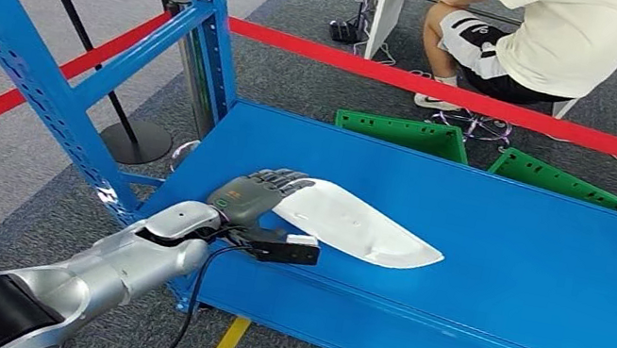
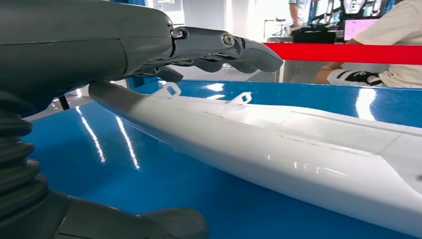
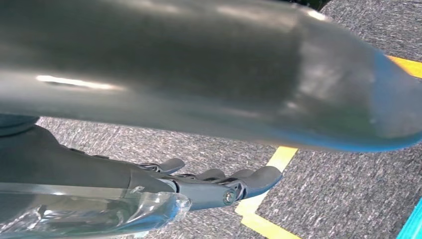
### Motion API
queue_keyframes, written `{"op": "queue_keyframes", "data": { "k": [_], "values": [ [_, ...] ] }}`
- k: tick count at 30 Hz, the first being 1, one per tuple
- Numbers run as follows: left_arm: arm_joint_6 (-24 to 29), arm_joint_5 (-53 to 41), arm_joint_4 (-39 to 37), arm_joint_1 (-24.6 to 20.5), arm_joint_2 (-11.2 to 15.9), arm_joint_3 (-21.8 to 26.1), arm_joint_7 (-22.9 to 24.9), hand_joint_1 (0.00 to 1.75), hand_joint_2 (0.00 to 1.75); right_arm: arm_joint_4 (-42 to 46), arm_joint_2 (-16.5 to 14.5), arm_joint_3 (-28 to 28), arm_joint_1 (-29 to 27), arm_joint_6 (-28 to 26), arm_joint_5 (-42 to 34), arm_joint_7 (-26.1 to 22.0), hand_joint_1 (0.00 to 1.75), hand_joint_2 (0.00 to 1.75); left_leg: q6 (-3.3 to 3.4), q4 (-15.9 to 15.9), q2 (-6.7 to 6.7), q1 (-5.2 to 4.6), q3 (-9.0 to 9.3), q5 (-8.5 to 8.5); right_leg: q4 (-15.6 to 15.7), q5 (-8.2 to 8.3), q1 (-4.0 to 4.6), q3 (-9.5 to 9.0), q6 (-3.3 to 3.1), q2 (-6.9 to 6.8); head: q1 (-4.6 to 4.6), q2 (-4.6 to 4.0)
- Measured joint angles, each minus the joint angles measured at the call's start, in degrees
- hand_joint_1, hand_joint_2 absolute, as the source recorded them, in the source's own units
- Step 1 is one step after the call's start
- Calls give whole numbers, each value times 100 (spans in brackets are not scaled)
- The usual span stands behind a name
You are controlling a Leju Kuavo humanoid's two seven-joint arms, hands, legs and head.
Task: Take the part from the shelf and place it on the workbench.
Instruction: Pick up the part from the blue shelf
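The part (image 1: 362, 231) is a long white curved shell lying flat on the blue shelf deck (image 1: 510, 257), near its front left. My left hand (image 1: 258, 192) reaches in over the part's left end. In the left wrist view the dark fingers (image 2: 239, 47) stretch out just above the white part (image 2: 278, 144) with a gap showing, and the thumb (image 2: 169, 224) lies low by the blue deck (image 2: 74, 149). The hand holds nothing. My right hand (image 3: 214, 186) hangs over the grey carpet with its fingers stretched out and nothing in them.
Blue shelf uprights (image 1: 207, 22) stand at the left of the deck. A red barrier tape (image 1: 454, 85) runs behind it, with a stanchion base (image 1: 135, 142) on the floor. Green crates (image 1: 403, 133) lie beyond the deck, and a person (image 1: 540, 33) sits farther back.
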State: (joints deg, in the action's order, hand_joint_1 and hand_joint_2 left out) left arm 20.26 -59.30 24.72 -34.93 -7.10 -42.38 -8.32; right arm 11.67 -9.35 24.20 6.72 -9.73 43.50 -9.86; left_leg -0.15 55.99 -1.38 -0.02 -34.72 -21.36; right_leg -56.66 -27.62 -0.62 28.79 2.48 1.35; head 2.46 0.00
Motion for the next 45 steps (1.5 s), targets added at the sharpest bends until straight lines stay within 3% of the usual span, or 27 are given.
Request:
{"op": "queue_keyframes", "data": {
  "k": [6, 8, 9, 12, 13, 14, 17, 21, 25, 43, 44, 45],
  "values": [
    [-26, 38, 0, 0, 0, 0, 14, 1, 175, 0, 0, 0, 0, 0, 0, 0, 0, 0, 0, 0, 0, 0, 0, 0, 0, 0, 0, 0, 0, 0, -1, 0],
    [-51, 63, 0, -1, -1, 0, 32, 16, 175, 0, 0, 0, 0, -1, -2, 0, 0, 0, 0, 0, 0, 0, 0, 0, 0, 0, 0, 0, 0, 0, 0, 0],
    [-77, 85, 0, -2, -3, 1, 44, 40, 175, 0, 0, 0, 0, -1, -4, 0, 0, 0, 0, 0, 0, 0, 0, 0, 0, 0, 0, 1, 0, 0, 0, 0],
    [-204, 161, 0, -2, -17, 13, 89, 150, 175, 0, 0, 0, 0, -4, -11, 0, 0, 0, 0, 0, 0, 0, 1, 0, 0, 0, 0, 1, 0, 0, -1, 0],
    [-244, 173, 0, 1, -21, 16, 107, 169, 175, 0, 0, 0, 0, -4, -13, 0, 0, 0, 0, 0, 0, 0, 0, 0, 0, 0, 0, 1, 0, 0, -1, 0],
    [-273, 174, 0, 6, -25, 17, 127, 175, 175, 0, 0, 0, 0, -4, -14, 0, 0, 0, 0, 0, 0, 0, 0, 0, 0, 0, 0, 1, 0, 0, -1, 0],
    [-314, 173, 0, 35, -28, 17, 170, 161, 175, 0, 0, 0, -1, -5, -22, 0, 0, 0, 0, 0, 0, 0, 0, 0, 0, 0, 0, 1, 0, 1, 0, 0],
    [-171, 56, 0, 88, -31, 16, 354, 175, 175, 0, 0, 2, -1, -17, -58, 0, 0, 0, 0, 0, 0, 0, -4, 0, 0, 0, -1, 1, 0, 1, 0, 0],
    [224, -228, -1, 155, -71, 12, 720, 175, 175, 0, 0, 34, 1, -48, -109, -2, 0, 0, 1, 0, 0, -1, -8, -1, 0, 0, -2, 2, 0, 2, 0, 0],
    [228, -308, -2, 164, -105, 9, 718, 175, 175, 1, 0, 139, 7, -50, -170, -15, 0, 0, 2, 0, -1, -2, -8, -1, 0, 0, -2, 1, 0, -1, -2, 0],
    [227, -307, -2, 164, -105, 9, 718, 168, 175, 1, 0, 141, 7, -50, -170, -15, 0, 0, 2, 0, -1, -2, -8, -1, 0, 0, -2, 2, 0, -1, -1, 0],
    [223, -307, -2, 163, -105, 9, 718, 141, 175, 1, 0, 143, 8, -50, -170, -15, 0, 0, 2, 0, -1, -1, -8, -1, 0, 0, -2, 2, 0, -1, 0, 0]
  ]
}}
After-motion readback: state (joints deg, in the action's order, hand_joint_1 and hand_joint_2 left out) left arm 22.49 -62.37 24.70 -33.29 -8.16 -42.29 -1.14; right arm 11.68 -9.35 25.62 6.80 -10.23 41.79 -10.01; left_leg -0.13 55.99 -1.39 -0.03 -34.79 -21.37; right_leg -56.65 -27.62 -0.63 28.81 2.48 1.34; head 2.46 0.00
